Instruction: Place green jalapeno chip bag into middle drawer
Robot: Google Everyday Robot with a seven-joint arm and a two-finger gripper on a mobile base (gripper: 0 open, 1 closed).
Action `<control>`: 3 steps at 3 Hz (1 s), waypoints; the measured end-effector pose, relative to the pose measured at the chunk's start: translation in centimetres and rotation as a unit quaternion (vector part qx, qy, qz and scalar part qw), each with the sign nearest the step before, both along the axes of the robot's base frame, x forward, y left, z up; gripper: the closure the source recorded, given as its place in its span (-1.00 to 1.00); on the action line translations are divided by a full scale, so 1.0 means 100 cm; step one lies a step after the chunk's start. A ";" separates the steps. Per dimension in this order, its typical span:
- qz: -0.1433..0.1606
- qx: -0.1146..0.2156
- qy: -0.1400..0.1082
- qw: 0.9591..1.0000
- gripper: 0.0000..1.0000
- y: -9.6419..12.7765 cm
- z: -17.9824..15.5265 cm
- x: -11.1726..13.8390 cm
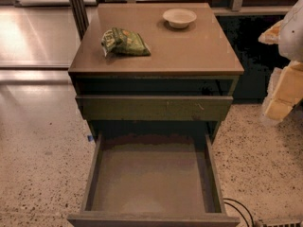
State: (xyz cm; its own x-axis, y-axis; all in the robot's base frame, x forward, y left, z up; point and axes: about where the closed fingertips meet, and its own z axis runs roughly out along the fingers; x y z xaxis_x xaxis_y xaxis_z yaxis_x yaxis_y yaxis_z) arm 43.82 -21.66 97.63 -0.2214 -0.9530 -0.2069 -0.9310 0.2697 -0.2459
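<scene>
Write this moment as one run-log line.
green jalapeno chip bag: on cabinet top, left | middle drawer: open, bag not inside | gripper: right edge of view, away from bag

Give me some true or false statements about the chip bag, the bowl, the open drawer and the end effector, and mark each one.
1. The green jalapeno chip bag lies on the cabinet top. True.
2. The end effector rests on the bag. False: it hangs at the right edge of the view, apart from the bag.
3. The middle drawer is pulled out with nothing in it. True.
4. The white bowl sits inside the middle drawer. False: it stands on the cabinet top, behind the bag.
</scene>
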 end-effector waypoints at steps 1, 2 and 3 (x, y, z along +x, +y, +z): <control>0.000 0.001 -0.002 1.000 -1.00 0.000 0.001 0.000; 0.015 0.008 -0.012 1.000 -1.00 0.009 0.002 0.024; 0.052 0.014 -0.020 0.998 -1.00 0.037 0.003 0.066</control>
